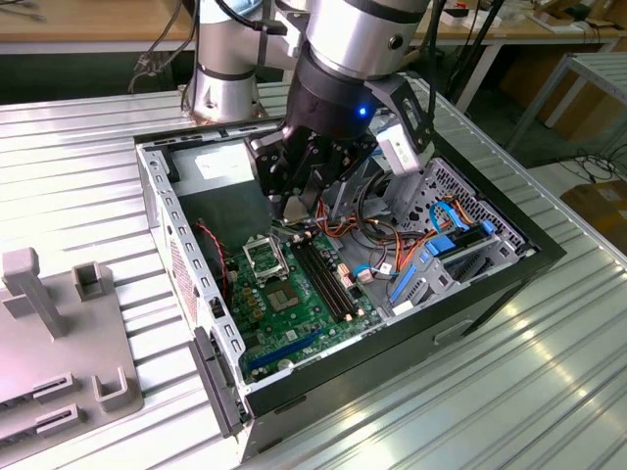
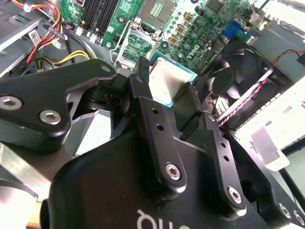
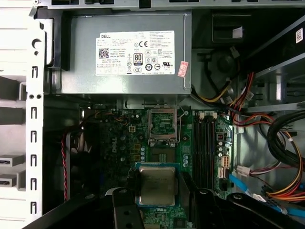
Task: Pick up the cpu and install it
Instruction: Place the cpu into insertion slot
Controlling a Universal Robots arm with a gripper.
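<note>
Second wrist view: clenches the cpu (image 2: 167, 76) by opposite edges with the gripper (image 2: 167, 90), probably to keep it flat and level. Hovers inside the computer case (image 1: 154, 181) above the motherboard (image 1: 313, 313), near the open socket (image 3: 163, 125) but apart from it, not yet seated.

Arm (image 1: 227, 73) is standing upright at the back of the exterior view, w/ its silver wrist (image 1: 358, 34) leaning fwd and down. Black gripper (image 1: 294, 211) is pointing downward, tilting a bit twd the exterior view's left, w/ a blue light (image 1: 364, 111) glowing on its body. In the second wrist view the jaws are clamping the cpu (image 2: 167, 82) by two opp. edges.
</note>
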